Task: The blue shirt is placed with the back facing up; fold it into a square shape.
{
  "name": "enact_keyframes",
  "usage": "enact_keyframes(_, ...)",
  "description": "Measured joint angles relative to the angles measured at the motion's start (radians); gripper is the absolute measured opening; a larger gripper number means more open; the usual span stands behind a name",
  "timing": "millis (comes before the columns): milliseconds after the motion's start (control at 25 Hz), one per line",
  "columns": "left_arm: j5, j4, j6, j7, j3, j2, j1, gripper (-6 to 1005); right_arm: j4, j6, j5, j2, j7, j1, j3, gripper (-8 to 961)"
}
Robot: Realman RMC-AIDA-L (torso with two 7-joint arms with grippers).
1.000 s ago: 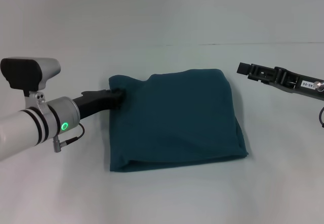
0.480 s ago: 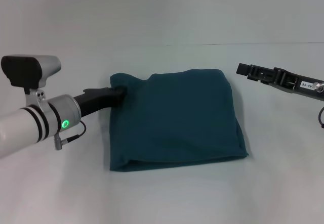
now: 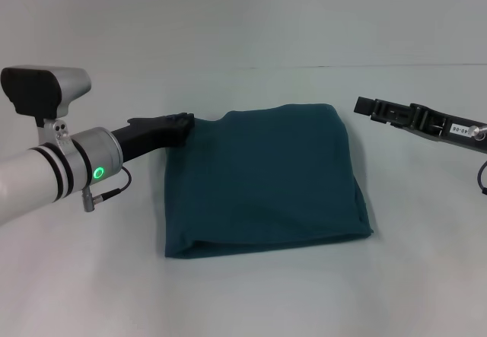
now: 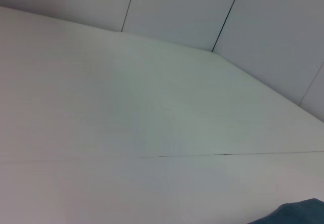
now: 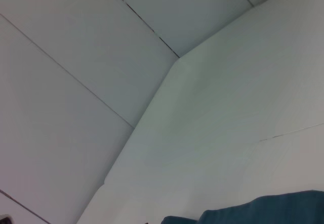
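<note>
The blue shirt (image 3: 266,181) lies folded into a rough square in the middle of the white table (image 3: 251,299). My left gripper (image 3: 183,122) is at the shirt's back left corner, its black fingers pinched together on the cloth there and covering that corner. A sliver of the shirt (image 4: 298,211) shows in the left wrist view. My right gripper (image 3: 367,106) hovers off the shirt's back right corner, apart from the cloth. The right wrist view catches the shirt's edge (image 5: 263,211).
A thin seam (image 3: 396,66) crosses the far part of the table. White wall panels (image 5: 76,82) stand behind it. The left arm's silver forearm (image 3: 46,181) reaches in over the table's left side.
My left gripper has risen and shifted slightly right at the shirt's back left corner. The corner that showed above it before is now covered. The right arm has barely moved.
</note>
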Motion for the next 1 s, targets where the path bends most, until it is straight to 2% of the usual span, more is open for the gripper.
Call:
enact_keyframes(400,0.006,0.012,-0.013,-0.048,-0.008,0.002,0.017,100,0.000,0.010,0.000,-0.004,0.005,0.000,-0.002,678)
enact_keyframes(800,0.011,0.002,-0.086,-0.043,0.004,-0.004,0.015,511,0.012,0.019,-0.001,-0.004,0.007,0.010,-0.002,677)
enact_keyframes(920,0.009,0.001,-0.087,-0.042,0.021,-0.004,0.014,751,0.012,0.023,-0.002,-0.003,0.008,0.009,-0.002,677)
enact_keyframes(1000,0.006,0.001,-0.091,-0.042,0.048,-0.005,0.013,760,0.012,0.024,-0.002,-0.003,0.008,0.007,-0.002,676)
